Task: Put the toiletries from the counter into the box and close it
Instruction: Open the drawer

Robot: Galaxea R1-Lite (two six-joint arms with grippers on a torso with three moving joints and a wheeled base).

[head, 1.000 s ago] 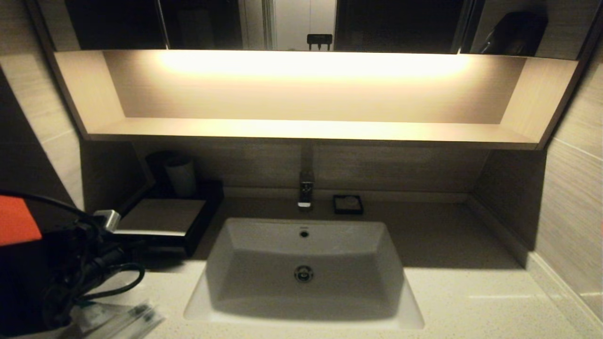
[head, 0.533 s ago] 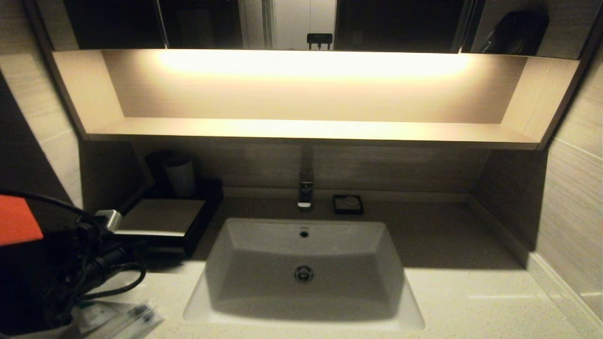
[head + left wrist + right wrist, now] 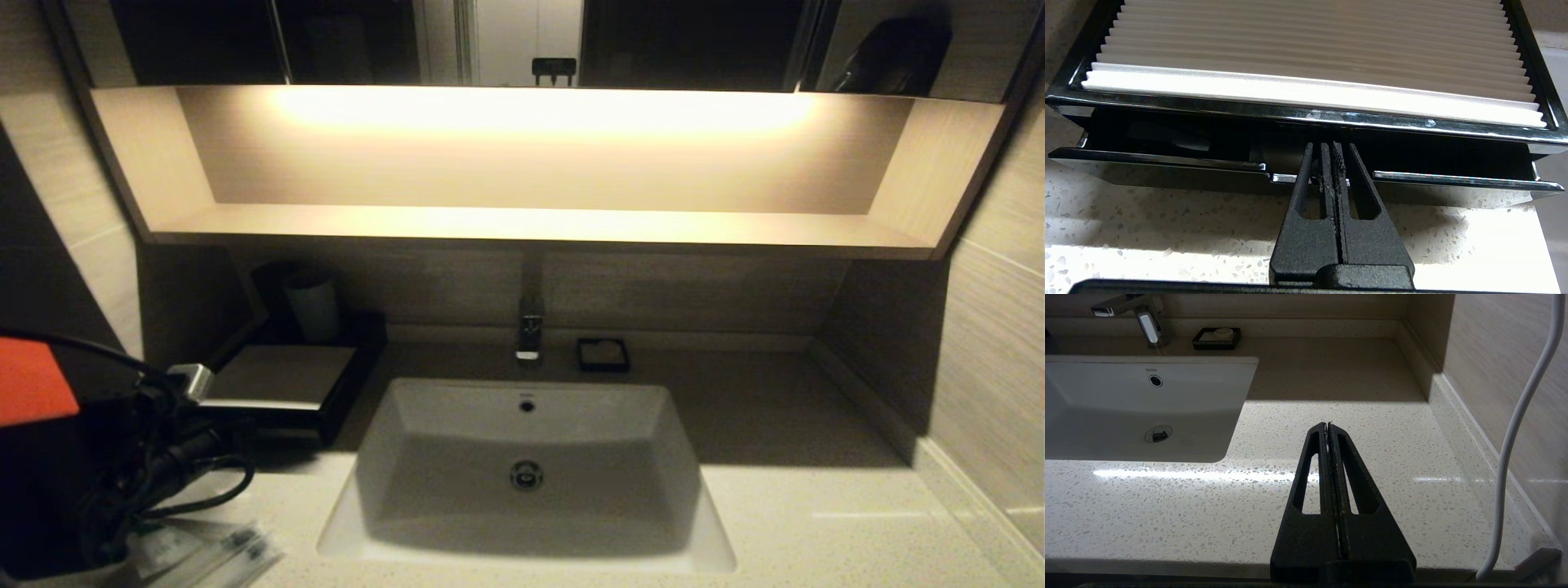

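Note:
The black box [image 3: 277, 377] with its pale top panel stands on the counter [image 3: 816, 523], left of the sink. In the left wrist view its ribbed white top [image 3: 1306, 49] fills the far side, and the shallow drawer [image 3: 1155, 165] is pulled out a little. My left gripper [image 3: 1329, 147] is shut with nothing in it, its tips reaching over the notch in the middle of the drawer's front edge. Clear-wrapped toiletries [image 3: 208, 555] lie on the counter by my left arm [image 3: 122, 457]. My right gripper [image 3: 1328, 426] is shut and empty above the counter, right of the sink.
The white sink [image 3: 522, 392] with its faucet [image 3: 530, 331] takes up the middle. A small black dish [image 3: 603, 354] sits behind it and a pale cup [image 3: 313, 304] behind the box. The lit shelf [image 3: 531, 224] overhangs the back. A white cable [image 3: 1515, 437] hangs by the right wall.
My left arm has crept slightly toward the box. Nothing else has visibly moved.

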